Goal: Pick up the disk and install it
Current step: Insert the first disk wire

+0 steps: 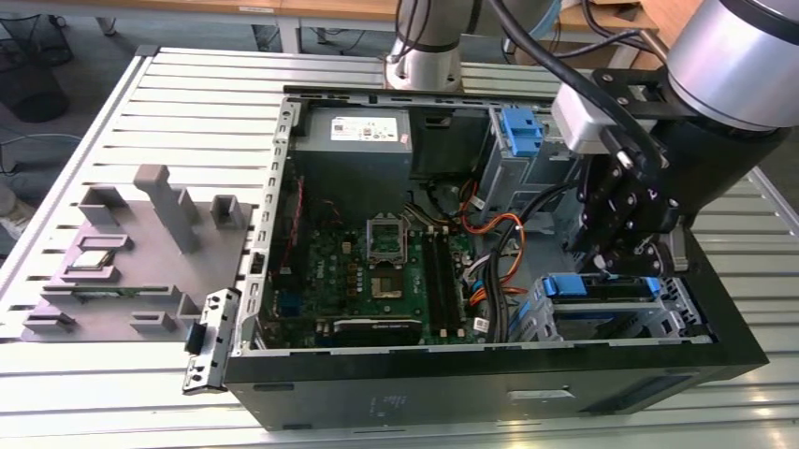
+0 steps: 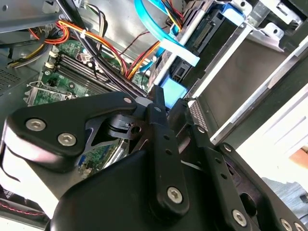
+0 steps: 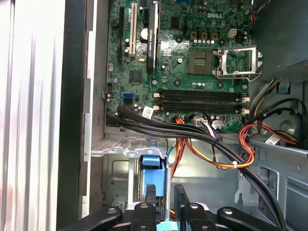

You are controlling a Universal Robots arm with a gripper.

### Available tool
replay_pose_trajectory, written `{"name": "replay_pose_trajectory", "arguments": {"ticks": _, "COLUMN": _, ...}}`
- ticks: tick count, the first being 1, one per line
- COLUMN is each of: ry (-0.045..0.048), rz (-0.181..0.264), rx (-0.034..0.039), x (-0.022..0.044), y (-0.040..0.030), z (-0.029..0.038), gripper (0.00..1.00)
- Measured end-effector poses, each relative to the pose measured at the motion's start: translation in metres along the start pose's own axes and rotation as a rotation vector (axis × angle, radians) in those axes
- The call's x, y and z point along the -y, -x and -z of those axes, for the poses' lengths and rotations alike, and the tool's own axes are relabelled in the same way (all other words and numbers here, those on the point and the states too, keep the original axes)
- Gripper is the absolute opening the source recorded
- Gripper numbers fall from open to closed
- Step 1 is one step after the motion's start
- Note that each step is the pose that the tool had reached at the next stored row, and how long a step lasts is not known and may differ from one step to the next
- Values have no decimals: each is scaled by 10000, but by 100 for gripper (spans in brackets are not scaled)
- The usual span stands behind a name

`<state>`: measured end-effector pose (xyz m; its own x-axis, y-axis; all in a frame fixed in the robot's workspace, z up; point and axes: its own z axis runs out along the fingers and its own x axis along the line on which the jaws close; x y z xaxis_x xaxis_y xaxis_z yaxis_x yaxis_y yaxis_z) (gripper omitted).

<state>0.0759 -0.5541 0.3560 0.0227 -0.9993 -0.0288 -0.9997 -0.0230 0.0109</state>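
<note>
Exterior view: slatted metal table [image 1: 187, 103].

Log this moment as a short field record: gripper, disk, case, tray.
gripper: inside the open case, at the drive cage on the exterior view's right
disk: blue-railed, sitting in the cage right under the gripper
grip: cannot tell
case: lying open, motherboard exposed
tray: grey, on the table beside the case

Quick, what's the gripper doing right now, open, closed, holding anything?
Gripper: fingers close together over the drive bay, apparently on the disk's blue carrier.
</note>
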Motion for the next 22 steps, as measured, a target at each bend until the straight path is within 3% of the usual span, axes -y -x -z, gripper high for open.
{"name": "replay_pose_trajectory", "arguments": {"ticks": 8, "ry": 7, "rz": -2, "rx": -1, "x": 53, "y": 15, "z": 1, "gripper": 29}}
{"name": "replay_pose_trajectory", "arguments": {"ticks": 22, "ry": 18, "rz": -3, "rx": 0, "x": 355, "y": 8, "z": 4, "gripper": 29}}
